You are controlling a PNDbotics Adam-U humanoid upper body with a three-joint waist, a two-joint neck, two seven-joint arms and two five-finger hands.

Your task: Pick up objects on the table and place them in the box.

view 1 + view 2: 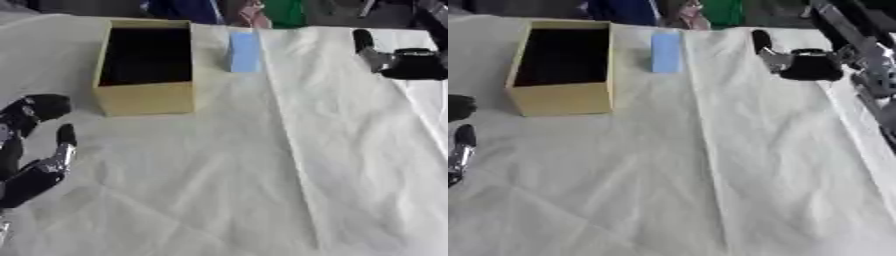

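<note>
The table (262, 190) is covered with a white cloth, and most of its near and middle part is free. The box (144, 97), yellow with a dark open inside, stands far left. Just beside its right far corner stands a light blue block (243, 52), upright. The left hand (35, 150) hovers at the left edge, fingers relaxed and spread. The right hand (802, 62) is at the far right; its fingers are spread.
</note>
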